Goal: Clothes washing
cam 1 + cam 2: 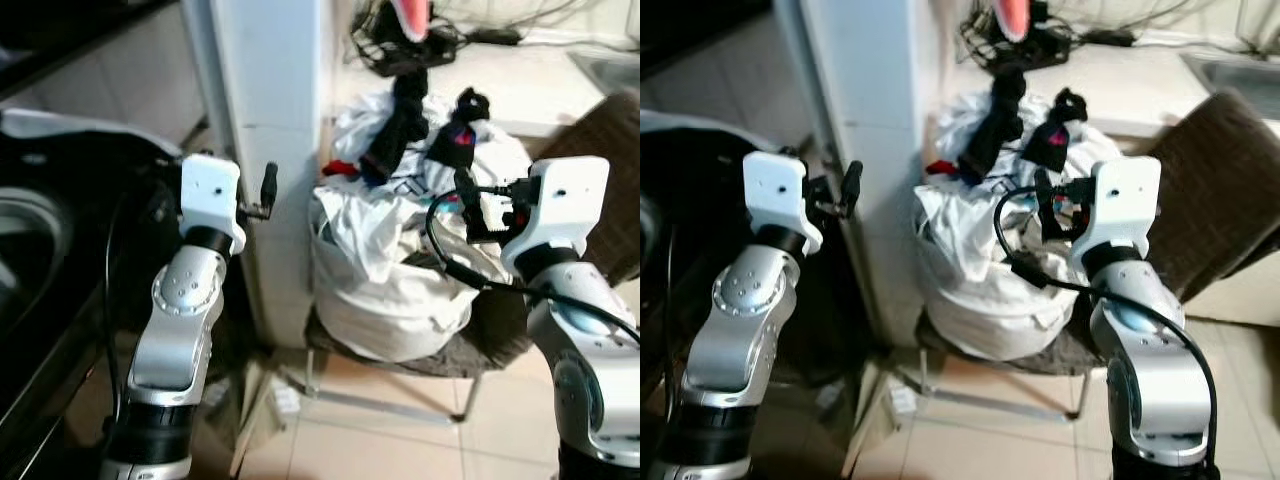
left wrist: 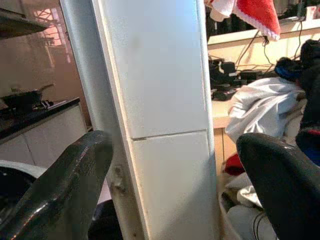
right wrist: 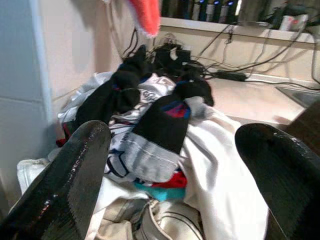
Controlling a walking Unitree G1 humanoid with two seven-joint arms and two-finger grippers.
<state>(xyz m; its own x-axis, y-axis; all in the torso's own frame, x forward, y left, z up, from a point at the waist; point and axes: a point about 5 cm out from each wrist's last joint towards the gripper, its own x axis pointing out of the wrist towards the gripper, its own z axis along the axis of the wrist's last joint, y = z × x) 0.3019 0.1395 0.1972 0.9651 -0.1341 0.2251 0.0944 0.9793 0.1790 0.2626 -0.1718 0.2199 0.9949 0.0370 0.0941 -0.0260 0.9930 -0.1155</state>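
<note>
A heap of laundry (image 1: 395, 250) fills a white bag on a low stool (image 1: 440, 365). On top of the heap lie a black garment (image 1: 402, 120) and a black sock with red and blue (image 3: 162, 122). My right gripper (image 1: 468, 205) hovers open just above the heap's right side, its fingers (image 3: 65, 175) spread wide and empty. My left gripper (image 1: 262, 195) is raised at the white pillar (image 1: 265, 100), left of the heap, open with nothing between its fingers (image 2: 60, 185). The dark washing machine opening (image 1: 35, 235) is at the far left.
The white pillar stands between the machine and the laundry stool. A counter (image 1: 540, 70) with tangled cables (image 1: 400, 45) runs behind the heap, and a red and white cloth (image 3: 147, 15) hangs above it. A brown chair back (image 1: 1210, 190) is at the right. Tiled floor (image 1: 380, 450) lies below.
</note>
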